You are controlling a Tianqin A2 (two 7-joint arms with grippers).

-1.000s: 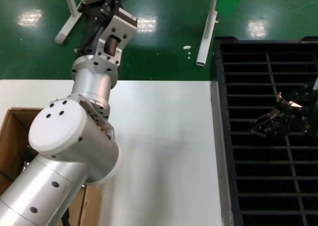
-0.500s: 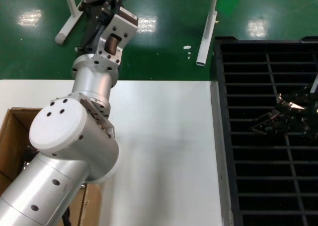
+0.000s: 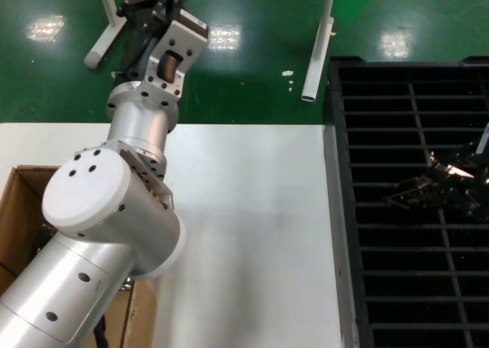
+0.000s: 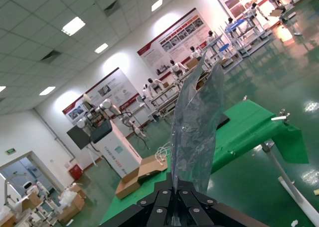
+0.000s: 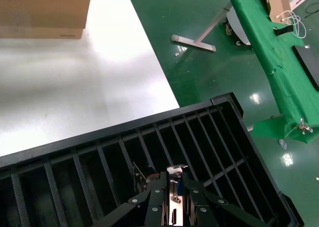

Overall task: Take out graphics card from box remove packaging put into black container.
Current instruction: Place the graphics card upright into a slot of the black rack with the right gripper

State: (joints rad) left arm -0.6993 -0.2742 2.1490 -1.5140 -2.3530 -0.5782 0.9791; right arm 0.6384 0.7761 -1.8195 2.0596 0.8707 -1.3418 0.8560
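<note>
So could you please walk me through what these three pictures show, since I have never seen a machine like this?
It is a two-armed robot at a white table. The head picture looks down from its head; the other two come from cameras on its wrists. The big silver left arm reaches up beyond the table's far edge, and its left gripper is shut on the packaging, a crinkly plastic bag held upright. The right gripper is down in the black container, a slatted crate beside the table, holding the graphics card by its metal end. The box, brown cardboard, stands on the table under the left arm.
</note>
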